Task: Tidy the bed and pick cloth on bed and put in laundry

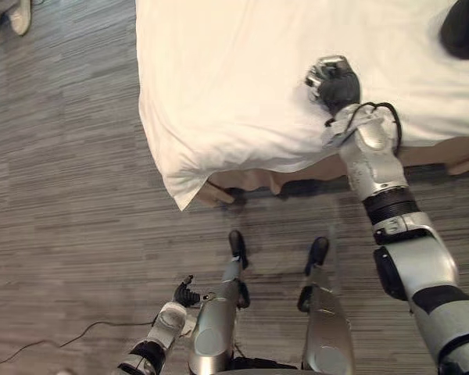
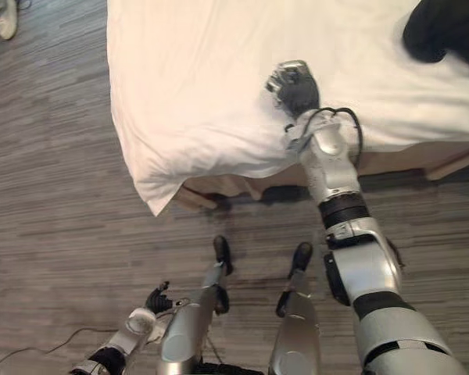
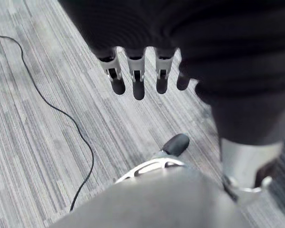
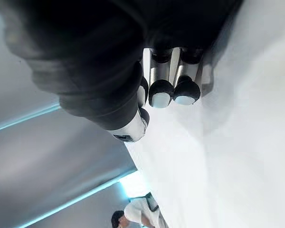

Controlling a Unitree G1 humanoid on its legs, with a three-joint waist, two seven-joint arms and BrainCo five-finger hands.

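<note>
- Right hand, fingers curled and empty, rests on the sheet by the bed front edge; left hand hangs slack.
- Dragging the fist could rumple the sheet; the dark cloth lies well apart.

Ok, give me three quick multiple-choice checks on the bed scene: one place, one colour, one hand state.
1. Where is the dark cloth?
A) draped over the bed's near corner
B) on the bed, to the right beyond the right hand
C) in a laundry basket

2. What colour is the bed sheet?
A) blue
B) grey
C) white

3. How is the left hand?
A) open, holding nothing
B) shut on the bed sheet
C) shut on the dark cloth

Answers:
1 B: it lies on the sheet, apart from the right hand.
2 C: the sheet is white all over.
3 A: its fingers hang straight over the floor.
</note>
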